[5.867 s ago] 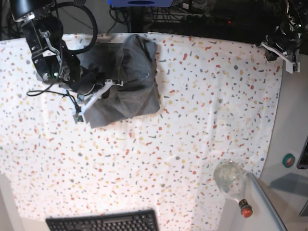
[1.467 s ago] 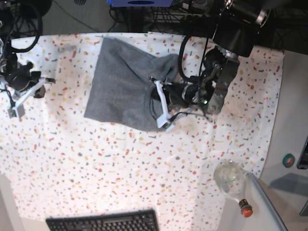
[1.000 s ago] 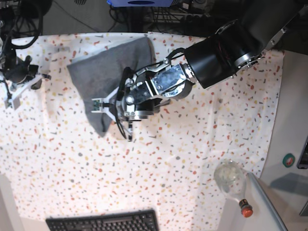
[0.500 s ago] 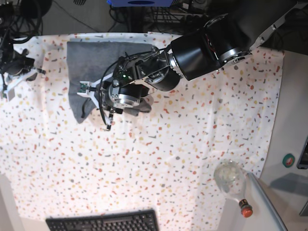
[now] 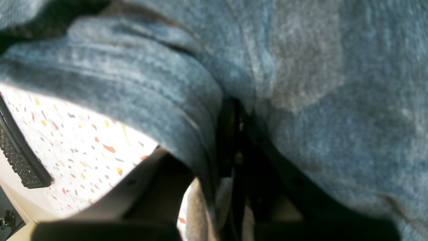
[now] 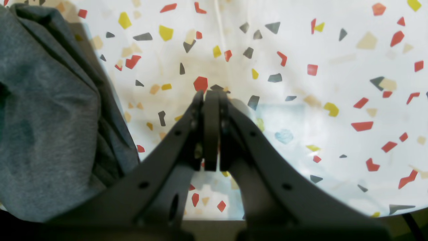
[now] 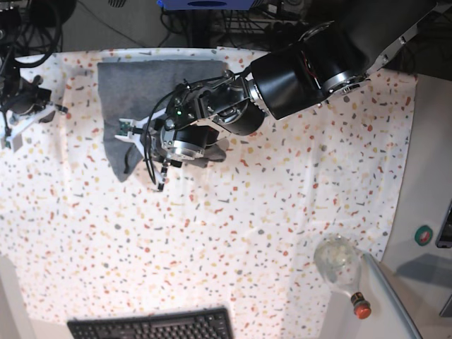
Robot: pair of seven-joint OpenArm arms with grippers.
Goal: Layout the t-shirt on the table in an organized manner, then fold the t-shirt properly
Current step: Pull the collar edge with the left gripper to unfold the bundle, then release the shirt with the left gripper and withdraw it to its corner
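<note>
The heather-grey t-shirt (image 7: 134, 85) lies bunched in a rough rectangle at the table's (image 7: 247, 233) far left, with one corner drooping toward the front. My left gripper (image 7: 141, 145) reaches across from the right and is shut on a fold of the t-shirt. In the left wrist view the t-shirt (image 5: 334, 100) wraps over both sides of the left gripper (image 5: 235, 110), above the table (image 5: 83, 140). My right gripper (image 7: 21, 123) hangs shut and empty at the far left edge. In the right wrist view the right gripper (image 6: 212, 97) hovers over the table (image 6: 317, 67), with the t-shirt (image 6: 43, 117) to its left.
A black keyboard (image 7: 152, 326) lies at the front edge, also seen as the keyboard (image 5: 20, 157) in the left wrist view. A clear bottle with a red cap (image 7: 339, 265) lies at the front right by the white side counter (image 7: 424, 205). Cables and equipment line the back edge.
Over the last second my left arm dragged the gripped t-shirt edge leftward, so the cloth now lies squarer at the far left. In the last half second it barely moved. The right gripper stayed put.
</note>
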